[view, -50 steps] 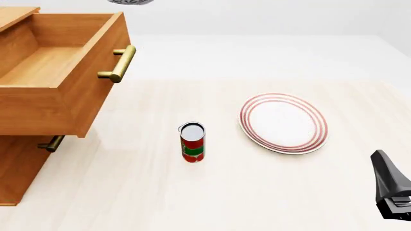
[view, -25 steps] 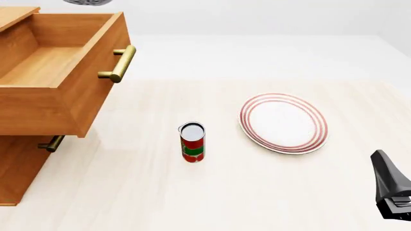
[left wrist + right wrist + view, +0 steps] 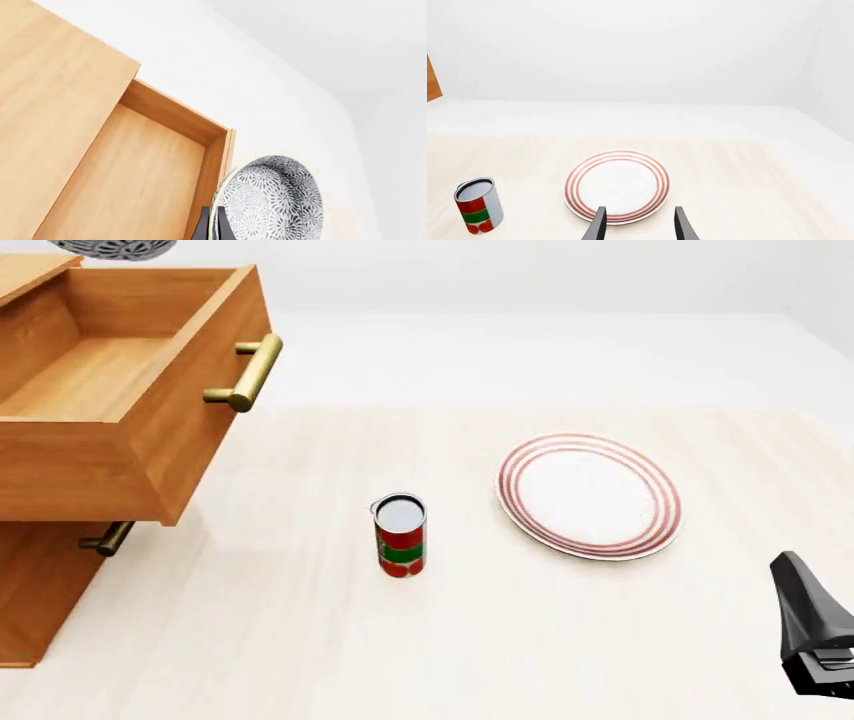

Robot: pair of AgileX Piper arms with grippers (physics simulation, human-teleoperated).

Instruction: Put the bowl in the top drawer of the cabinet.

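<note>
My left gripper (image 3: 213, 227) pinches the rim of the bowl (image 3: 270, 200), holding it high above the pulled-out top drawer (image 3: 120, 390) of the cabinet (image 3: 40, 590), while my right gripper (image 3: 637, 225) hangs open near the plate (image 3: 617, 185).

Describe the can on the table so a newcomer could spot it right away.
Start at the big wooden cabinet on the table's left, then look right, toward the red-ringed plate. Between them stands the can, upright and touching nothing. It is the only small cylinder there, with a red and green label and a silver top.
</note>
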